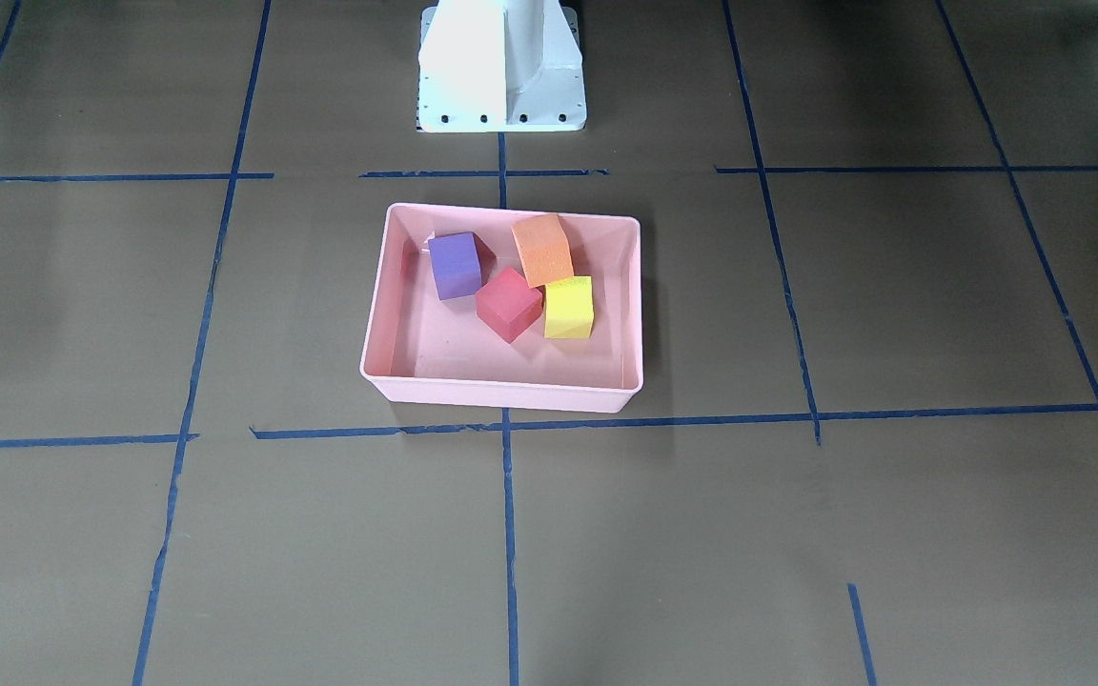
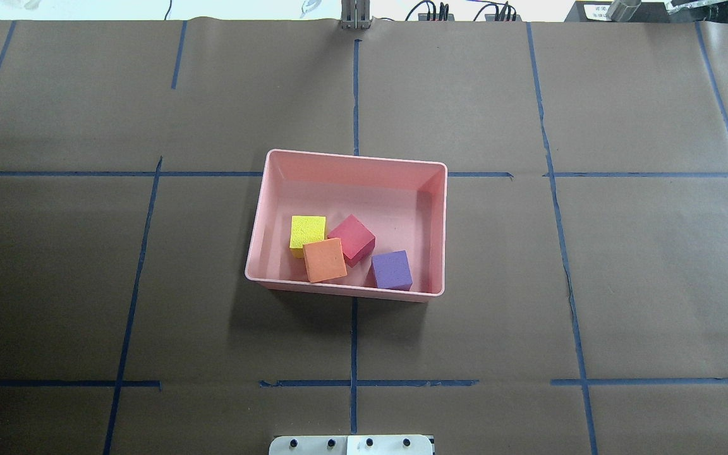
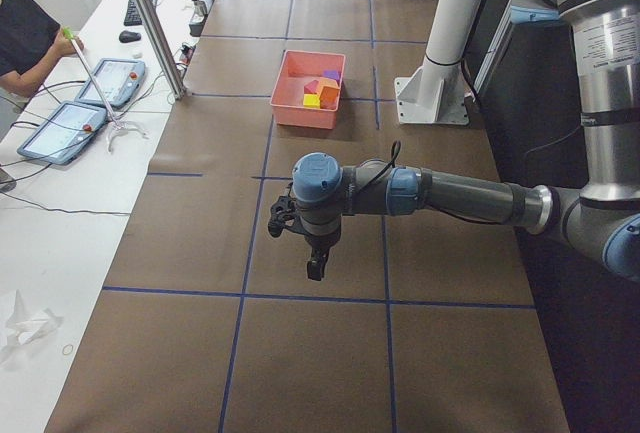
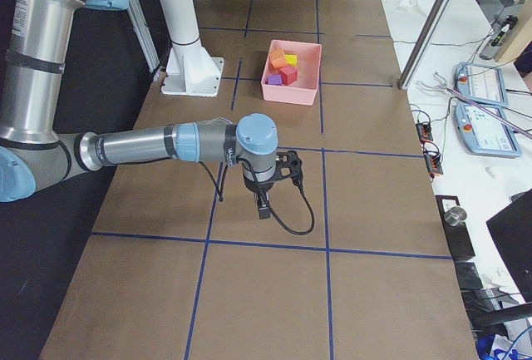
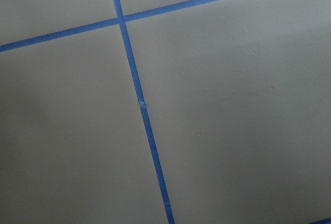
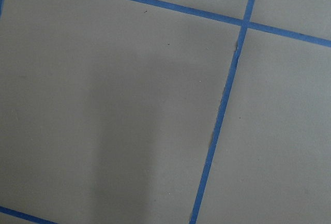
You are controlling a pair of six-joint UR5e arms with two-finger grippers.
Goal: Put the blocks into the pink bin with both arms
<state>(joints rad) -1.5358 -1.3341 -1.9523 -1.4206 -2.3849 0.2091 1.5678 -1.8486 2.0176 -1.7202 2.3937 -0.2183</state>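
Over the paper-covered table [image 2: 86, 284], the left arm [image 3: 450, 196] and right arm [image 4: 150, 145] stretch level. The left gripper [image 3: 315, 263] and right gripper [image 4: 263, 208] point down, well apart from the pink bin [image 2: 356, 155]. Their opening cannot be told. The bin's long axis runs across the table. Its robot-side half holds the orange block [image 2: 325, 260], yellow block [image 2: 308, 231], red-pink block [image 2: 352, 238] and purple block [image 2: 392, 270], clustered close.

Brown paper-covered surface [image 2: 655, 284], gridded with blue tape lines [image 2: 353, 341]. Left-end view: white side bench [image 3: 60, 253] at 9 o'clock, carrying two teach pendants [image 3: 58, 131]; crumpled paper [image 3: 25, 323] at 8 o'clock; operator [image 3: 25, 38] at 10 o'clock; aluminium post [image 3: 150, 23] at 11 o'clock, at the surface edge
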